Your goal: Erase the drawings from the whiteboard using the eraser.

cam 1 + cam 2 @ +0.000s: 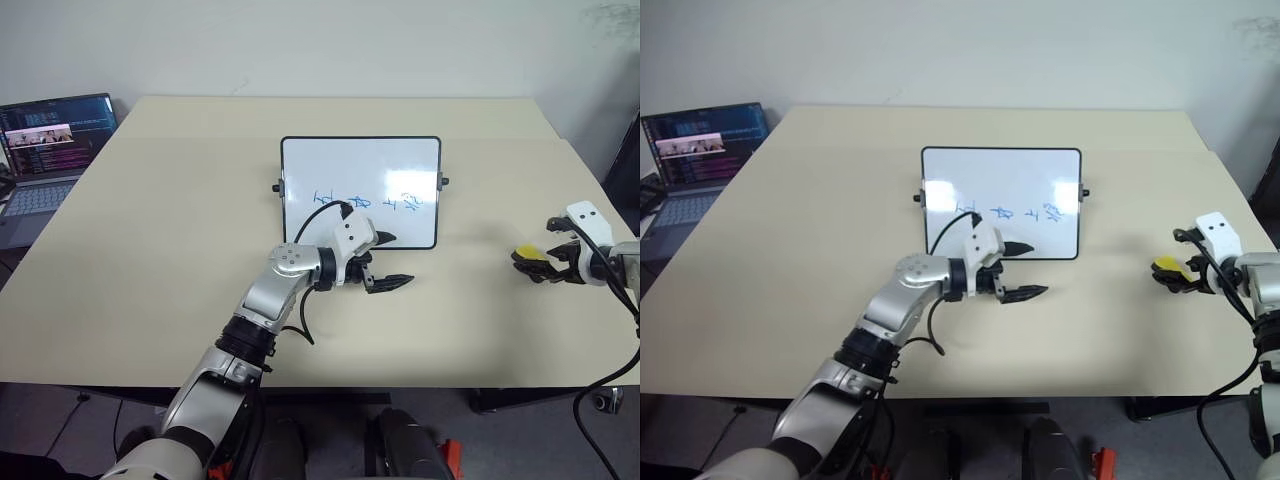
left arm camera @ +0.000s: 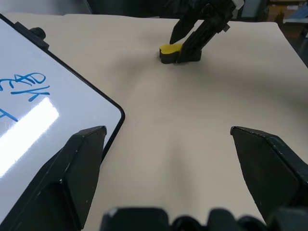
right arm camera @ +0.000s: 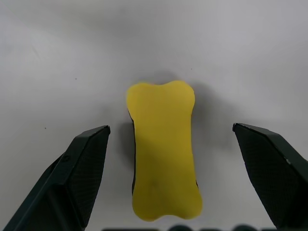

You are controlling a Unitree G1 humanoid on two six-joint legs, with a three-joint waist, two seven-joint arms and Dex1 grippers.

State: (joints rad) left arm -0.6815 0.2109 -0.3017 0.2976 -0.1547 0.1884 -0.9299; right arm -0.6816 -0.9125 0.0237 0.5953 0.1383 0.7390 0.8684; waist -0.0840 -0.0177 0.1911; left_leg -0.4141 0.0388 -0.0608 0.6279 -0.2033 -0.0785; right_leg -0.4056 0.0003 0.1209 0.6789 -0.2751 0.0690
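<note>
Head camera, either eye: the whiteboard lies flat at the middle of the tan table, black-framed, with the drawings in blue marker in a row across its lower half. The eraser, a small yellow block, lies on the table well off to the robot's right of the board. The right gripper is directly at it, black fingers spread, the block showing between them. The left gripper sits at the board's near edge, jaws apart and holding nothing, pointing across toward the right side. Judgement: the right arm is by far the nearer to the eraser; the left is well apart from it.

Left wrist view: the whiteboard's rounded corner lies to one side of the open fingers. Beyond, across bare table, the eraser rests with the right gripper over it, one finger beside the block and one reaching past its far side.

Right wrist view: the eraser lies centred between the two fingers, which stand wide with clear table on each side and touch nothing. It is bone-shaped, its long axis running along the gripper's pointing line, so the jaws would close across its narrow waist. Judgement: alignment is sound; the grasp has yet to be made.
</note>
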